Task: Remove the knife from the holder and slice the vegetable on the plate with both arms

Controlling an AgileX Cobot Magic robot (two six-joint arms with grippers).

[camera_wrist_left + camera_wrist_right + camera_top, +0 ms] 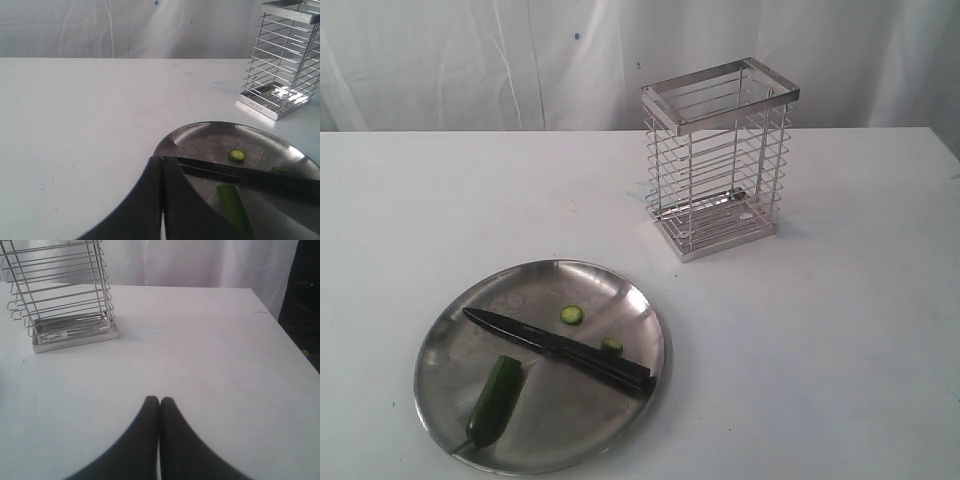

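Nearest the exterior camera, the round steel plate [582,412] sits on the white table [840,330], toward its front left. On the plate's near left side lies the green pepper [495,398], with its thin stem reaching the rim and its cut end pointing toward the middle. Just past that cut end the knife [555,348] lies flat and diagonal across the plate, its dark pointed blade aimed to the far left and its black handle ending close to the right rim. One small green slice [611,346] rests just beside the handle on its far side, and a second slice [571,315] lies a little farther back on bare metal. In the left wrist view the left gripper [161,164] has its black fingers pressed together on nothing, and its tip is at the plate's rim close to the knife's point. In the right wrist view the right gripper [159,401] is likewise pressed together and holds nothing, above bare table. Farther back and to the right, well apart from the plate, the wire holder [720,160] stands upright. A white curtain [470,60] hangs behind the table.
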